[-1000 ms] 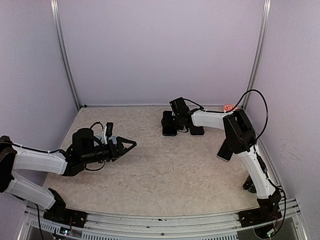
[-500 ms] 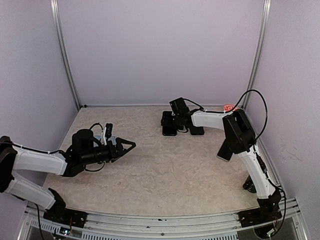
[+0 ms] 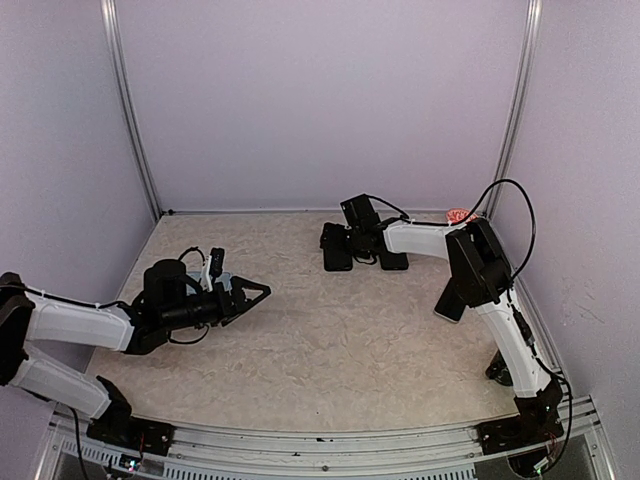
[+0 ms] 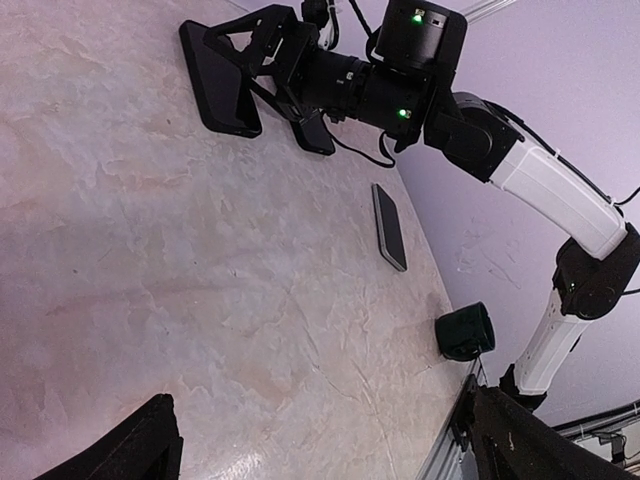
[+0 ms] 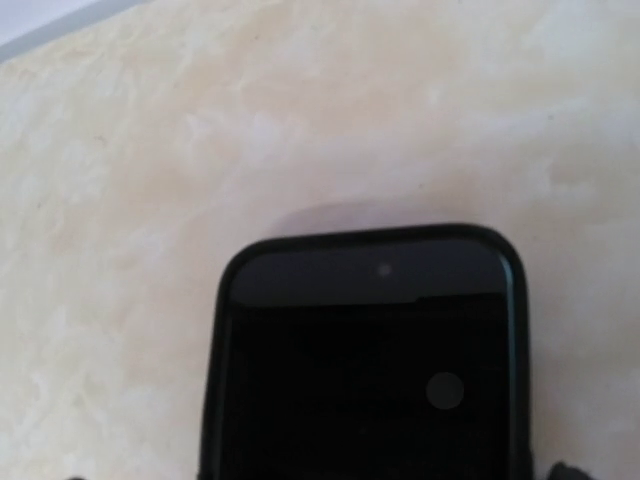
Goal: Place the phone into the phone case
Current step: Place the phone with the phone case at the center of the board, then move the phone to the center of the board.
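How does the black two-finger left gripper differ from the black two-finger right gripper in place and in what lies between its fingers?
The left gripper is held well above the marbled table at the near left; the right gripper reaches to the far middle. Nothing lies between the left gripper's fingers; the right gripper's fingers stand either side of a black flat slab with rounded corners. Both are open and grip nothing.

No readable text or markings show anywhere.
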### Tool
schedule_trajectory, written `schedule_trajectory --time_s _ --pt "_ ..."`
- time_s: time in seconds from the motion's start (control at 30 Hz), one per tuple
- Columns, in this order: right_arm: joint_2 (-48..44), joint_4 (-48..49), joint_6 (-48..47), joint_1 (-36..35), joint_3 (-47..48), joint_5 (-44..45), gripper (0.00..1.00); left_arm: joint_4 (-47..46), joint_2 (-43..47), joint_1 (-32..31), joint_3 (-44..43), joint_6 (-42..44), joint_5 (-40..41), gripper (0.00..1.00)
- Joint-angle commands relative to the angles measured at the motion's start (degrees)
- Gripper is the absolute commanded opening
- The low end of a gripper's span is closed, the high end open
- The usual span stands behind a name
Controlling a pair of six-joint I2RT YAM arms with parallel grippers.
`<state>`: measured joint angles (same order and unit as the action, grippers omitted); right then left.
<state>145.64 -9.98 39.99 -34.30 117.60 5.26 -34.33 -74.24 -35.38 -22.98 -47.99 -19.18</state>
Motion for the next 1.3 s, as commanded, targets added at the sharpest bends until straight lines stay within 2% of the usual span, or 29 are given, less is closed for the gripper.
schedule_trajectory --time_s 0.0,0.2,0.5,0.63,0.7,0.8,0.83,1.0,1.27 --pt "0.87 -1.76 0.14 0.55 -1.14 1.05 1.0 -1.45 0.94 0.48 0.76 0.48 0.17 0.99" --pt "-3.14 -0.61 -0.98 0.32 -6.5 0.92 1.0 -1.51 1.28 0.57 0.94 0.35 0.24 0.99" --pt "-14.67 4.69 -6.72 -0.78 -22.04 4.4 0.99 -2.5 0.23 0.7 0.73 0.13 0.09 0.99" --pt "-15.48 4.91 -9.43 -1.37 -24.78 5.46 0.87 -4.08 -1.24 0.67 0.36 -0.73 -0.66 0.99" --pt "-15.2 4.77 -10.77 -1.67 -24.96 6.06 0.7 -4.49 -1.89 0.66 0.1 -0.92 -0.96 0.99" --pt "-14.6 4.37 -11.53 -1.82 -24.54 6.51 0.51 -4.83 -2.52 0.66 -0.06 -1.3 -1.11 0.99" --pt "-14.29 3.89 -11.6 -1.8 -24.12 6.79 0.49 -4.91 -2.64 0.66 -0.12 -1.27 -1.12 0.99" --pt "-12.56 2.31 -12.33 -1.77 -21.86 6.28 0.47 -4.71 -2.24 0.62 0.04 -1.51 -1.03 0.99" --pt "-11.14 -5.3 -12.79 -2.72 -21.0 8.76 0.46 -2.32 -0.15 0.66 0.14 -0.76 -0.03 0.99"
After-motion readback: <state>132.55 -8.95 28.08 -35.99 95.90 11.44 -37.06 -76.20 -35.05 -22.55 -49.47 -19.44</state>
